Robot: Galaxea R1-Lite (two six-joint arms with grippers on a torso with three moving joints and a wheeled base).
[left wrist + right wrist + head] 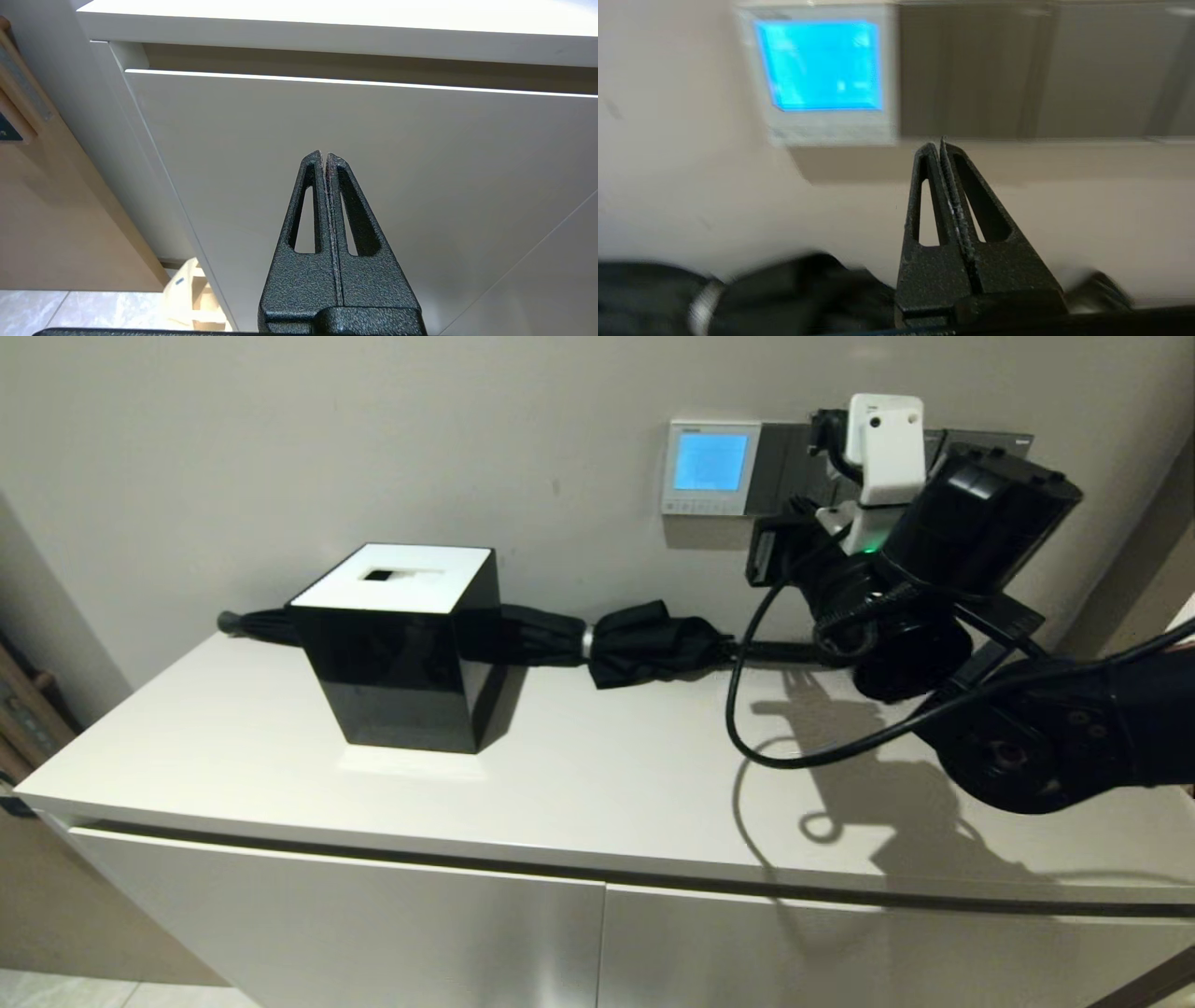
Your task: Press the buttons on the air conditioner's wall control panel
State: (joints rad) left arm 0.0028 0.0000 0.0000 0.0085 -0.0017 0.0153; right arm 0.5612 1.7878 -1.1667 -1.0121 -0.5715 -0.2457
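Observation:
The air conditioner's wall control panel (711, 467) is a white-framed square with a lit blue screen on the wall above the cabinet. Its row of small pale buttons (700, 507) runs along its lower edge. In the right wrist view the panel (822, 74) is blurred and its buttons (831, 133) show only as a pale strip. My right gripper (937, 145) is shut and empty. It points at the wall just below the dark switch plate, to the right of the panel and apart from it. My left gripper (324, 156) is shut and empty, low before the cabinet door.
Dark grey switch plates (794, 467) adjoin the panel on its right. A black tissue box with a white top (401, 644) and a folded black umbrella (644, 644) lie on the white cabinet top (597, 784). A black cable (747, 728) loops under my right arm.

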